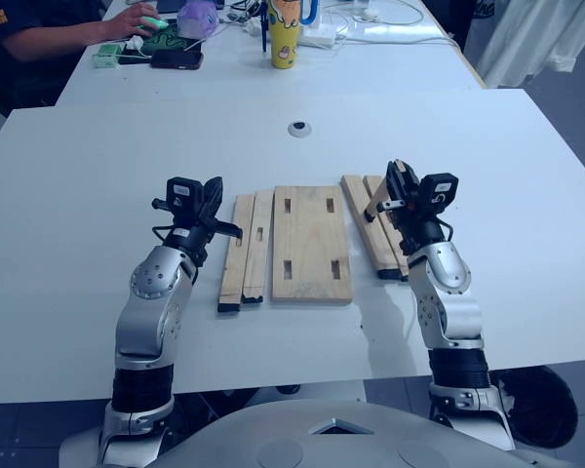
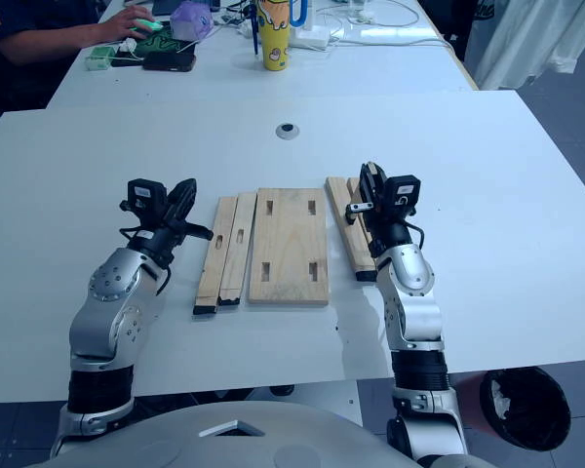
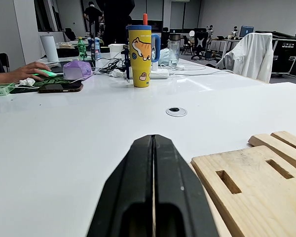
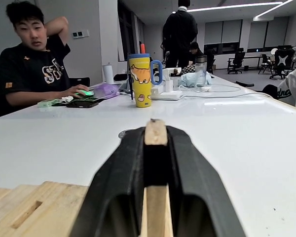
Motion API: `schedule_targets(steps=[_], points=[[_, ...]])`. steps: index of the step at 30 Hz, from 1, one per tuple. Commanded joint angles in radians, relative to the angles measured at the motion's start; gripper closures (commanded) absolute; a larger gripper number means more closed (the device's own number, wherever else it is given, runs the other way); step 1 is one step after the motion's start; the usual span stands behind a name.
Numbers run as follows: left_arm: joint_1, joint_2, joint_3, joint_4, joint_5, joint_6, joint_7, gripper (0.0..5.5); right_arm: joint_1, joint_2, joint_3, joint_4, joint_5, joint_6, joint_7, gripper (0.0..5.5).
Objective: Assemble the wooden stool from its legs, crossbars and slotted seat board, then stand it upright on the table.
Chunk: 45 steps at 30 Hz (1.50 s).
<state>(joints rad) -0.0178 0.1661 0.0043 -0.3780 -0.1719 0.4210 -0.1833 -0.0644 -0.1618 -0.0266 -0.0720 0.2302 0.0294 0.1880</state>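
Note:
The slotted seat board (image 1: 312, 244) lies flat in the middle of the white table (image 1: 97, 195). Two wooden bars (image 1: 246, 249) lie side by side just left of it. Another pair (image 1: 369, 226) lies angled at its right. My left gripper (image 1: 213, 191) hovers beside the left bars, shut with nothing between its fingers (image 3: 133, 197). Over the right pair, my right gripper (image 1: 401, 182) is shut on a thin wooden bar (image 4: 157, 207) that stands upright between its fingers (image 4: 123, 173). A corner of the seat board (image 4: 34, 202) shows in the right wrist view.
A round cable grommet (image 1: 299, 129) sits in the table beyond the board. On the far table stand a yellow cup (image 1: 284, 39), a phone (image 1: 175, 59) and clutter, with a person's hand (image 1: 132, 19) there. The table's front edge (image 1: 273, 375) is near.

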Motion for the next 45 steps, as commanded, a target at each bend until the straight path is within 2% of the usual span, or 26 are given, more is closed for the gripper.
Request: schedule_targets(steps=[1,10,16,17,22,33,40,45], points=[[-0.003,-0.002,-0.003,0.005,0.009,-0.007,0.004,5.5,0.104,-0.028,0.029,0.083,-0.015,0.07,0.065,5.07],[-0.006,-0.003,-0.002,0.017,0.01,-0.021,0.006,5.5,0.119,-0.052,-0.034,0.128,0.051,0.156,0.083,5.07],[-0.004,-0.01,0.0,0.019,0.011,-0.029,0.017,5.5,0.097,-0.064,-0.021,0.053,0.055,0.122,0.092,5.07],[-0.004,-0.011,-0.001,0.02,0.012,-0.03,0.019,5.5,0.089,-0.062,-0.017,0.038,0.06,0.126,0.093,4.7],[-0.003,-0.017,-0.004,0.022,0.012,-0.035,0.024,5.5,0.056,-0.04,-0.02,-0.038,0.067,0.156,0.073,3.98],[-0.008,-0.025,-0.007,0.034,0.017,-0.046,0.025,5.5,-0.036,-0.022,-0.069,-0.142,0.067,0.167,0.007,3.98],[-0.007,-0.03,-0.009,0.038,0.022,-0.054,0.027,5.5,-0.277,-0.04,-0.13,-0.246,0.124,0.263,-0.061,3.98],[-0.003,-0.041,-0.009,0.034,0.027,-0.059,0.04,5.5,-0.494,-0.075,-0.15,-0.181,0.159,0.397,-0.078,4.66]])
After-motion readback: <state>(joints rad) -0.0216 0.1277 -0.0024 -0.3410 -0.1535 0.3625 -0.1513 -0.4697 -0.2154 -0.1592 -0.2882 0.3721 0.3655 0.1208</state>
